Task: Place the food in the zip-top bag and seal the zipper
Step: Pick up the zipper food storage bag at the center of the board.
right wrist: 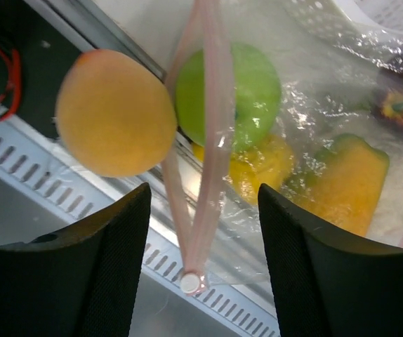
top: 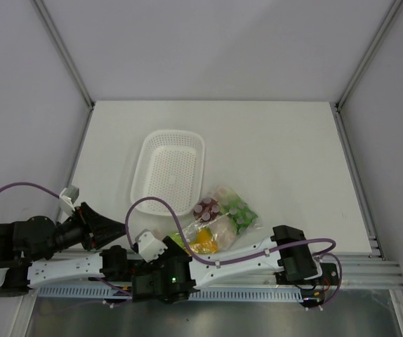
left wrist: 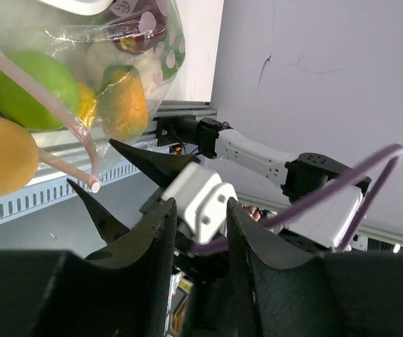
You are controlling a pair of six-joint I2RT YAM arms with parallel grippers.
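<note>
Left fingers part-open, gripping nothing | zip-top bag slumped at the surface's near edge, food inside; one orange fruit seemingly outside its mouth | right fingers spread wide astride the zipper end, not clamped | likely light, floppy, slick film; best pinched along the stiffer zipper itself

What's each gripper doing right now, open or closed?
Left gripper: partly open, holding nothing.
Right gripper: open wide, astride the zipper, not gripping it.
</note>
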